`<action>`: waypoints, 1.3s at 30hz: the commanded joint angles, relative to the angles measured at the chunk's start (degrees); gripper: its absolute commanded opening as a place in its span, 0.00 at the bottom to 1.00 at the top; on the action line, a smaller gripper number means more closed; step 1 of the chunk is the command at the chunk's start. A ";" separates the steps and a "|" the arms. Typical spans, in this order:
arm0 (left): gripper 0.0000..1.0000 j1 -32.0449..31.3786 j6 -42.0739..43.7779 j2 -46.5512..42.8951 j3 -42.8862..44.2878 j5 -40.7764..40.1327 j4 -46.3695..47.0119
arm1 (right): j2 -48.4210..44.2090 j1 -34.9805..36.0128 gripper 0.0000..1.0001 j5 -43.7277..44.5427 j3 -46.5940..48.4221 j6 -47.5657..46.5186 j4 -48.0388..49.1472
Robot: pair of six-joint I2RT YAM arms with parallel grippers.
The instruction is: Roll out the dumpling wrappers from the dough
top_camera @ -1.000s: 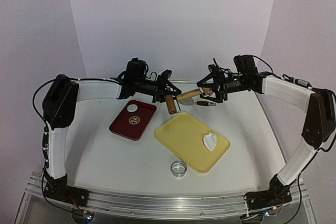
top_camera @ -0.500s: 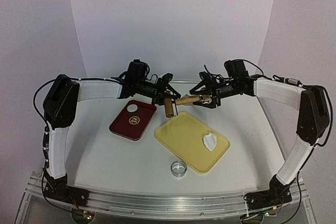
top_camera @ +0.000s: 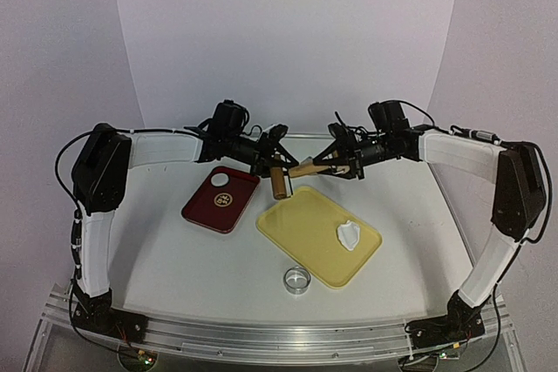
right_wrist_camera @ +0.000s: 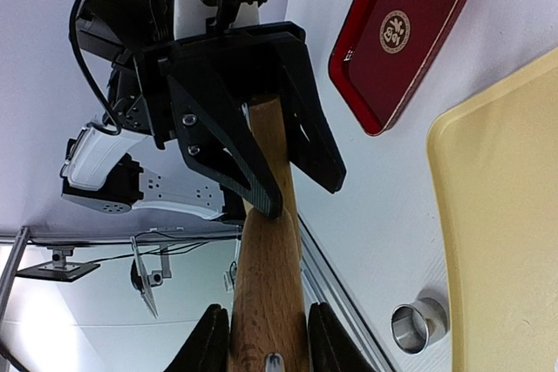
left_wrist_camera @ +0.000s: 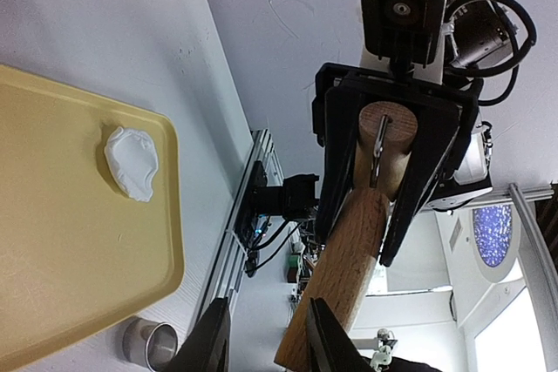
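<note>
Nearest the arm bases, just in front of the yellow rectangular plastic tray (top_camera: 301, 228), a shiny round metal ring cutter (top_camera: 296, 280) stands on the white table (top_camera: 174, 259). On the yellow tray, toward its right end, lies the dough (top_camera: 349, 234): a small, irregular white lump, not yet flattened. Close beside the yellow tray on its left sits a dark red rectangular tray (top_camera: 209, 213). One small round white dumpling wrapper (top_camera: 220, 179) lies in its far corner.

Beyond the far edge of the yellow tray, raised off the table, a wooden rolling pin (top_camera: 292, 172) spans the gap between the two arms. The left gripper (top_camera: 272, 163) clamps one end. The right gripper (top_camera: 336, 163) holds the other end, its jaws drawn in narrow with a finger pressed on each side of the wood.

Step in hand: handover of the pin from the left gripper to the right. Rolling is not begun.

The next move calls for the left gripper to let go and the right arm alone to take the pin toward the right end of the yellow tray. The pin stays level and comes down squarely on the dough. Unequal motion before the release is likely to twist the pin in the grips.
</note>
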 commanded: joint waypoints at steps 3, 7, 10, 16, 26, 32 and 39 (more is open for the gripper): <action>0.17 -0.23 1.97 -1.44 2.16 -2.88 -0.72 | -2.80 0.73 0.00 10.75 -0.13 -4.12 -2.91; 0.73 -0.05 6.86 -3.92 0.68 -14.62 -7.66 | -5.75 -0.14 0.00 26.44 1.41 -9.35 -17.79; 0.83 -0.03 9.92 -6.55 -0.54 -26.39 -14.44 | -8.36 -2.73 0.00 30.28 -0.42 -9.76 -23.46; 0.81 -0.16 11.27 -9.03 -4.50 -41.54 -25.46 | -12.04 -9.25 0.00 31.22 -2.83 -13.16 -31.91; 0.66 -5.38 13.50 -2.97 -4.18 -47.80 -34.62 | -8.89 -12.20 0.00 27.57 -5.75 -16.71 -34.97; 0.63 -5.85 13.58 -0.42 -4.48 -49.61 -35.59 | -6.85 -12.50 0.00 28.87 -8.14 -17.97 -34.90; 0.54 -6.11 15.38 2.45 -4.01 -50.13 -35.68 | -4.09 -12.46 0.00 31.09 -9.76 -19.94 -34.12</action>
